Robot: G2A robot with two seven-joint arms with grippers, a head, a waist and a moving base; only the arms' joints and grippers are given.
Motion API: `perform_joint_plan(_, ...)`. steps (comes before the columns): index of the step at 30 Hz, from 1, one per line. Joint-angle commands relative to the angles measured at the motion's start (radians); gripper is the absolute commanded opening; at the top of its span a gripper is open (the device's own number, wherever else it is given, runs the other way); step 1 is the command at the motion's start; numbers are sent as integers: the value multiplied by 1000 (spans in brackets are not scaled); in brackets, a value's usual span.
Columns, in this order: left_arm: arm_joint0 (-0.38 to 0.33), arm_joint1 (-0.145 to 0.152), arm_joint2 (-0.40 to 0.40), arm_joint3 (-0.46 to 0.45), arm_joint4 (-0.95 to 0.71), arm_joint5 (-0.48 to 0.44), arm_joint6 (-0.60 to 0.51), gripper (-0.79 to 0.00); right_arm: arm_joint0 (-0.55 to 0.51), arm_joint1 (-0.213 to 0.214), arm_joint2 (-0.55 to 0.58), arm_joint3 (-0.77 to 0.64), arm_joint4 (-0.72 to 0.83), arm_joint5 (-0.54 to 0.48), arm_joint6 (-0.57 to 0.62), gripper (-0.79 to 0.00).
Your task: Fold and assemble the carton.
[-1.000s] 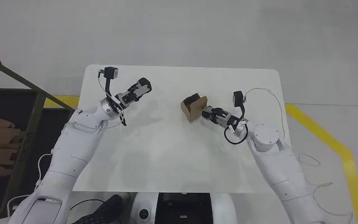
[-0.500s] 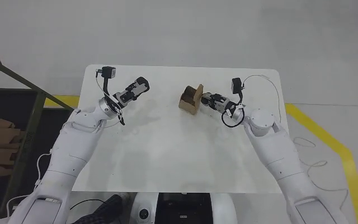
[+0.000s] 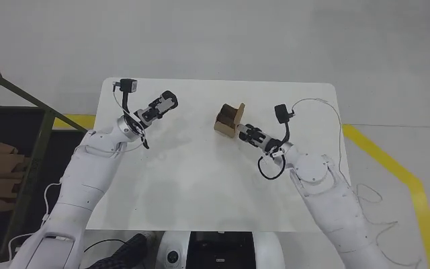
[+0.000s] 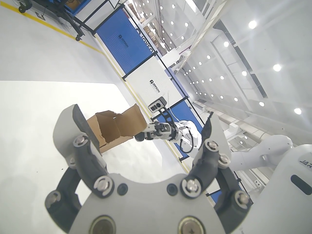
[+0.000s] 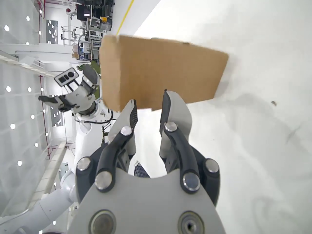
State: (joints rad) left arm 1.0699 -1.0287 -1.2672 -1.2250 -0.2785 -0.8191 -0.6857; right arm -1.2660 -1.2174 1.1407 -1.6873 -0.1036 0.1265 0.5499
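Observation:
The brown carton rests on the white table slightly behind its middle, open with one flap raised. The left wrist view looks into the carton's open side. My right gripper is at the carton's near right corner. In the right wrist view its fingertips lie against the lower edge of a plain carton wall, only slightly apart, with nothing between them. My left gripper hovers wide open well to the left of the carton, pointing toward it. It holds nothing.
A dark rack stands off the table's left edge. A thin white cable loops over the table's back right corner. Bare tabletop spreads in front of the carton and between the arms.
The carton shifted back and turned a second ago, then stayed put. My right gripper swung round from its right side to its near right corner. The left arm barely moved.

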Motion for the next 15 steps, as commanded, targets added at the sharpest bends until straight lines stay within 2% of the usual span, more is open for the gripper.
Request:
perform_joint_plan(1,0,0,-1,2,-3,-3,-1,0,-25,4,2,-54,-32,19,6,-566)
perform_joint_plan(5,3,0,-4,5,-10,-8,-2,0,-36,8,-17,-107,-84,36,36,-517)
perform_joint_plan(9,5,-1,-6,6,-15,-10,-5,0,17,2,-47,-66,-108,58,57,-483)
perform_joint_plan(15,3,0,-13,10,-26,-13,-11,0,86,-12,-101,-17,-180,123,-2,-468)
